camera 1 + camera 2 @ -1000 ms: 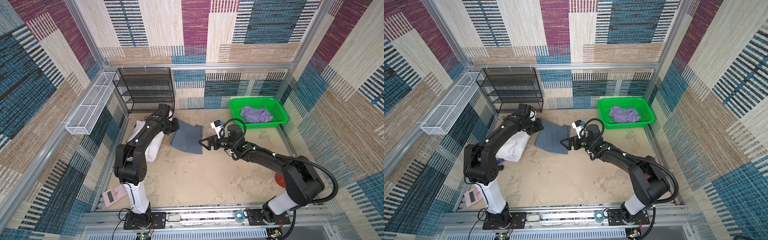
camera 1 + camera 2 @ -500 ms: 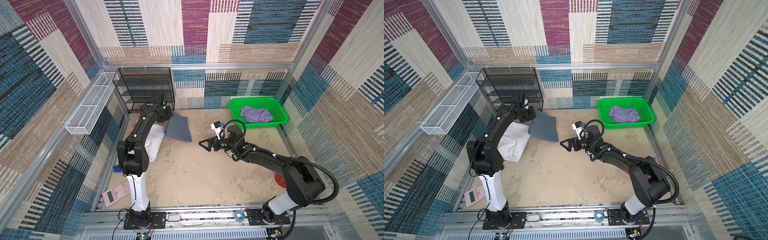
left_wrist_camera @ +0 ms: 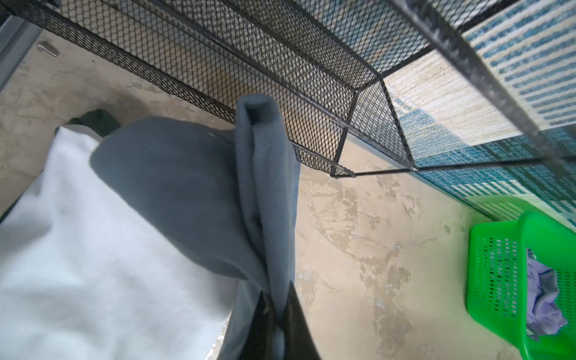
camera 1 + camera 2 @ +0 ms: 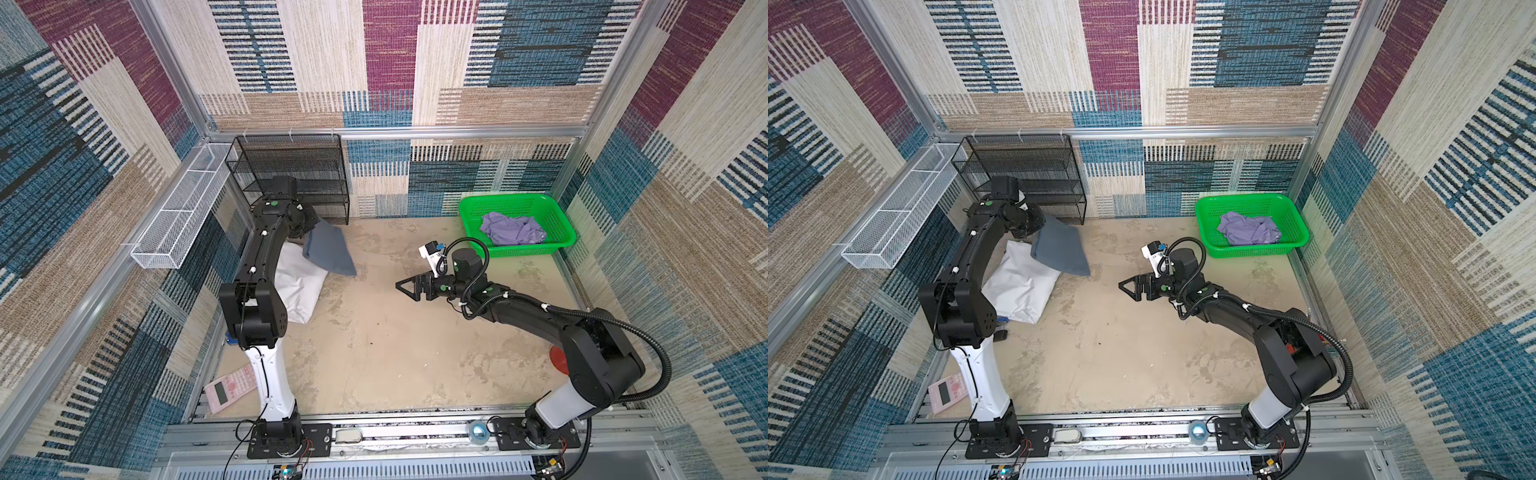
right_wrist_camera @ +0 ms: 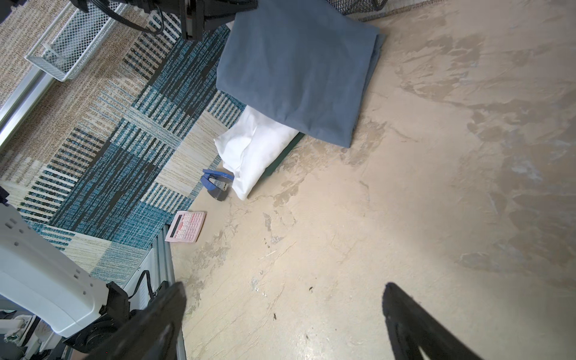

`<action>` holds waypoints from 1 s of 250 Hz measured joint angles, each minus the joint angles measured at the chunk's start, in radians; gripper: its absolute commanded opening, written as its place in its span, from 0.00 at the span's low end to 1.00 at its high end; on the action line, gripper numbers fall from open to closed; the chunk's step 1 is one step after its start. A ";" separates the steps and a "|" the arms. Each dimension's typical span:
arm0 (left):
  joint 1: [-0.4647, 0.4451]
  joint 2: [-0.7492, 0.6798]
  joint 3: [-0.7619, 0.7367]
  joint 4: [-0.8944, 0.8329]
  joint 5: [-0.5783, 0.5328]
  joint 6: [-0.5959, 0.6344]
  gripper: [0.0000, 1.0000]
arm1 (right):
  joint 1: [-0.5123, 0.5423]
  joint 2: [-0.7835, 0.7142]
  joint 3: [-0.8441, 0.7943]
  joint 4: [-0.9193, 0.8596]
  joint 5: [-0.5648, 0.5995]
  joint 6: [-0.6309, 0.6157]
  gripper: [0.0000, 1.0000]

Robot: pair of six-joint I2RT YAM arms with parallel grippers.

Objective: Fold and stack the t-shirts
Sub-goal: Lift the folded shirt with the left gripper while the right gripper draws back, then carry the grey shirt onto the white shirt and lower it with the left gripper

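The folded slate blue-grey t-shirt [image 4: 330, 251] [image 4: 1061, 249] hangs at the back left, and my left gripper [image 3: 276, 296] is shut on its upper edge. Its lower part droops over a folded white cloth [image 4: 297, 286] [image 5: 252, 149] and touches the table. In the right wrist view this t-shirt [image 5: 296, 68] shows as a neat rectangle. The lavender t-shirt [image 4: 511, 228] [image 4: 1248, 228] lies crumpled in the green basket [image 4: 515, 198] at the back right. My right gripper [image 4: 405, 286] [image 5: 283, 290] is open with nothing in it, low over the middle of the table and pointing left.
A black mesh rack [image 4: 299, 174] stands against the back wall, just behind the left gripper. A white wire basket [image 4: 178, 224] hangs on the left wall. A pink calculator [image 4: 228, 386] and a blue stapler [image 5: 215, 182] lie along the left edge. A dark green cloth [image 3: 93, 120] shows under the white one.
The left arm has lifted the blue-grey t-shirt from the middle of the table and carried it back-left, over the white cloth. The right gripper has stayed open and nearly still.
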 measured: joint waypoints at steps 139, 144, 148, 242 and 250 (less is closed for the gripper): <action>0.094 -0.022 0.037 0.007 -0.013 -0.029 0.00 | 0.001 0.004 0.008 -0.010 -0.010 0.000 0.99; 0.097 -0.034 0.022 0.011 -0.020 -0.031 0.00 | 0.001 0.005 0.008 -0.010 -0.010 0.000 0.99; 0.098 -0.043 0.010 0.016 -0.023 -0.031 0.00 | 0.001 0.006 0.008 -0.010 -0.010 0.000 0.99; 0.143 -0.219 -0.264 0.111 -0.047 -0.038 0.00 | 0.005 0.027 0.014 -0.008 -0.026 0.000 0.99; 0.146 -0.239 -0.294 0.117 -0.047 -0.038 0.00 | 0.006 0.027 0.014 -0.008 -0.026 0.000 0.99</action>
